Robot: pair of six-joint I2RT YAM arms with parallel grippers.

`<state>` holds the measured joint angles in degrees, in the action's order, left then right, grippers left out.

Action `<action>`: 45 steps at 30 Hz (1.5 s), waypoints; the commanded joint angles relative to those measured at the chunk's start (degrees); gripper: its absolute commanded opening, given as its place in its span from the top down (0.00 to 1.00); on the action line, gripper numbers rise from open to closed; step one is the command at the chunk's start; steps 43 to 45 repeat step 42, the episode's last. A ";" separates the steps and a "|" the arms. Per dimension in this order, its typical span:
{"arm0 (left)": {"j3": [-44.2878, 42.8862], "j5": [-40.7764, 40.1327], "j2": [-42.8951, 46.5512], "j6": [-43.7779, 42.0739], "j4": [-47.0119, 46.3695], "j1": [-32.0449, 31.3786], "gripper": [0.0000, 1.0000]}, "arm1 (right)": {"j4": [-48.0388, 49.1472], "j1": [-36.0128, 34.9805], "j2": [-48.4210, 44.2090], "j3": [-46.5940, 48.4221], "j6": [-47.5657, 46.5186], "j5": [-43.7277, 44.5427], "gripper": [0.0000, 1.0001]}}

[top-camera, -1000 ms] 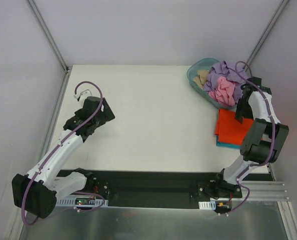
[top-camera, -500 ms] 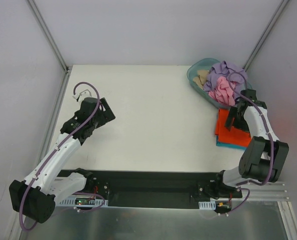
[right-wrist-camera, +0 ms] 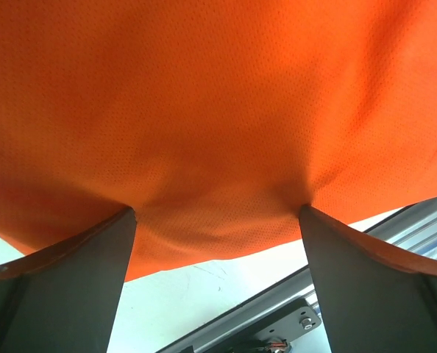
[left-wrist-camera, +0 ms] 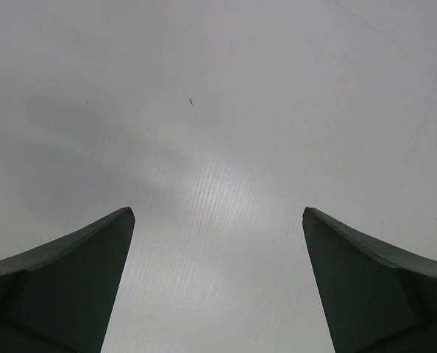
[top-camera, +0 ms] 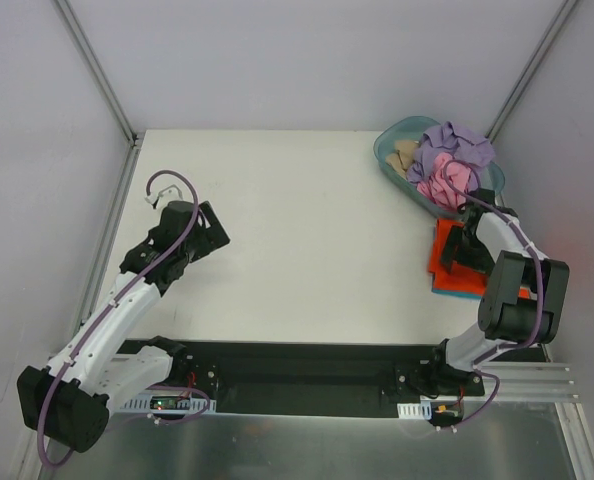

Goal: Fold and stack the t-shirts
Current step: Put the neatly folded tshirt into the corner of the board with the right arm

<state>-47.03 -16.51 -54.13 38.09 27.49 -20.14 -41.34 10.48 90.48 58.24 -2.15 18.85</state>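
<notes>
A folded bright orange t-shirt (top-camera: 449, 262) lies on a folded teal t-shirt (top-camera: 439, 290) at the table's right edge. My right gripper (top-camera: 461, 262) is open and its fingertips press down on the orange shirt (right-wrist-camera: 218, 118), which fills the right wrist view and dents at both tips. Lavender (top-camera: 455, 142), pink (top-camera: 447, 180) and beige (top-camera: 405, 155) shirts lie crumpled in the translucent blue-green tub (top-camera: 387, 160). My left gripper (top-camera: 209, 226) is open and empty over bare table (left-wrist-camera: 218, 147) at the left.
The tub stands at the back right corner, just beyond the stack. The black base rail (top-camera: 297, 375) runs along the near edge and shows in the right wrist view (right-wrist-camera: 292, 316). Grey walls close in the table on three sides.
My right gripper has come down from beside the tub onto the orange shirt. The left arm has shifted slightly toward the near side.
</notes>
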 commanded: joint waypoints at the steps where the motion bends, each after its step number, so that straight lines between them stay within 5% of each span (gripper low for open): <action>1: 0.44 0.69 2.09 0.59 0.73 0.45 0.01 | -0.40 -1.42 -4.51 0.82 0.93 0.66 0.03; 6: 0.36 0.60 3.50 0.67 1.43 0.45 0.01 | -0.94 -5.28 -16.26 2.93 -1.53 1.19 0.03; 10: -0.08 0.87 4.47 0.67 2.66 0.45 0.01 | 8.16 -13.72 -28.84 0.04 -6.72 -0.30 0.03; 16: -1.40 4.73 4.30 0.76 3.63 0.45 0.01 | 24.27 -17.42 -43.26 -9.72 -5.84 -32.67 0.03; 23: -1.49 9.04 1.39 2.52 3.63 0.45 0.01 | 31.31 -20.06 -42.24 -15.95 -3.30 -42.76 0.03; 45: 3.52 3.68 7.90 3.66 3.54 0.45 0.01 | 36.51 -20.68 -37.48 -20.97 0.57 -35.99 0.03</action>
